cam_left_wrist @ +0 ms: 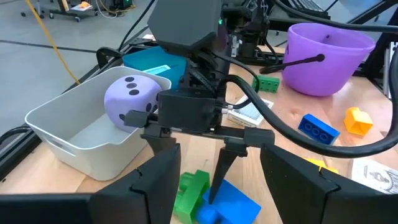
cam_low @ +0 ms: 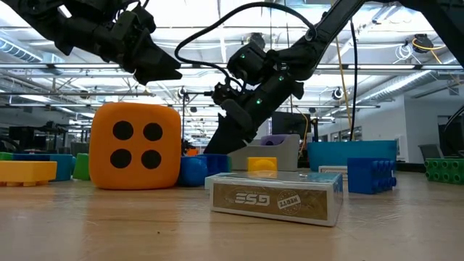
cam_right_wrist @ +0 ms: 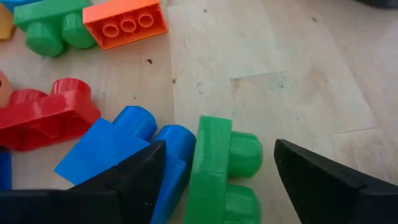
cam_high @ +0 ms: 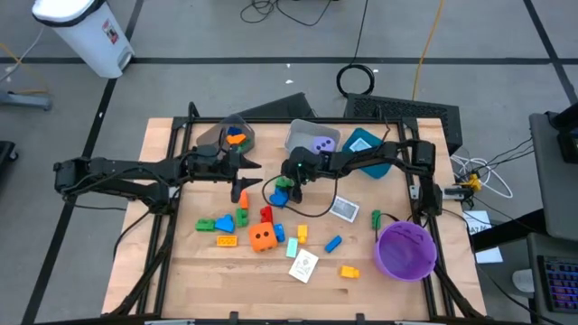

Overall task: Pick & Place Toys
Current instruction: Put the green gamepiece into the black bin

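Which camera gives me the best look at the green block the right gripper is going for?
The right wrist view: the green block fills the gap between the open right gripper fingers, beside the blue block. The left wrist view shows it partly. The high view shows it small under the gripper. The low view doesn't clearly show it.

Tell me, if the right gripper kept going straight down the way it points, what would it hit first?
Most likely the green block: the right gripper hangs open right over it, the blue block touching alongside.
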`<state>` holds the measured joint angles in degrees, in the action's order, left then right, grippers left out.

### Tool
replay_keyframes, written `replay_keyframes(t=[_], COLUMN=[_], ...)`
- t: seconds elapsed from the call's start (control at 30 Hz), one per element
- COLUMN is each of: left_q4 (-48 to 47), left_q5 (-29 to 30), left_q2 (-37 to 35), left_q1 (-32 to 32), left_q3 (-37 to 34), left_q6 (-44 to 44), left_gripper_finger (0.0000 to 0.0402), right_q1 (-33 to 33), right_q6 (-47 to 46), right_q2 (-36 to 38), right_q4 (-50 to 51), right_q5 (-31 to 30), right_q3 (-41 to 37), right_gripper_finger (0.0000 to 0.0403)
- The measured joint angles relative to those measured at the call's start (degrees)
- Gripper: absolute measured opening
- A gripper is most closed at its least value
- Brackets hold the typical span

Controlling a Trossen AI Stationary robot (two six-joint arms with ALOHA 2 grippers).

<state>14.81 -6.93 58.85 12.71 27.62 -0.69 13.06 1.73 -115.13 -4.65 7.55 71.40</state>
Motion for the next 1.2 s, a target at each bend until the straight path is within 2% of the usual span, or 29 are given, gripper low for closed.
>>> replay_keyframes(t=[0.5, 0.93, 1.2], left_q4=[-0.02, -0.01, 0.03], left_q5=[-0.32, -0.45, 0.03], left_q2=[0.02, 0.02, 0.02], left_q1=[-0.50, -2.10, -2.10], left_q3=[0.00, 0.00, 0.00], left_q6=[-1.03, -1.12, -1.09], left_gripper_finger=[0.0230, 0.0230, 0.0230], right_q1=[0.06, 0.04, -0.21], right_q6=[-7.93, -6.76, -4.55], right_q2=[0.17, 0.15, 3.91], right_q4=[6.10, 6.38, 7.84], right_q5=[-2.78, -2.56, -3.70], right_q3=[0.11, 0.00, -0.26], right_gripper_finger=[0.0245, 0.0162, 0.0101])
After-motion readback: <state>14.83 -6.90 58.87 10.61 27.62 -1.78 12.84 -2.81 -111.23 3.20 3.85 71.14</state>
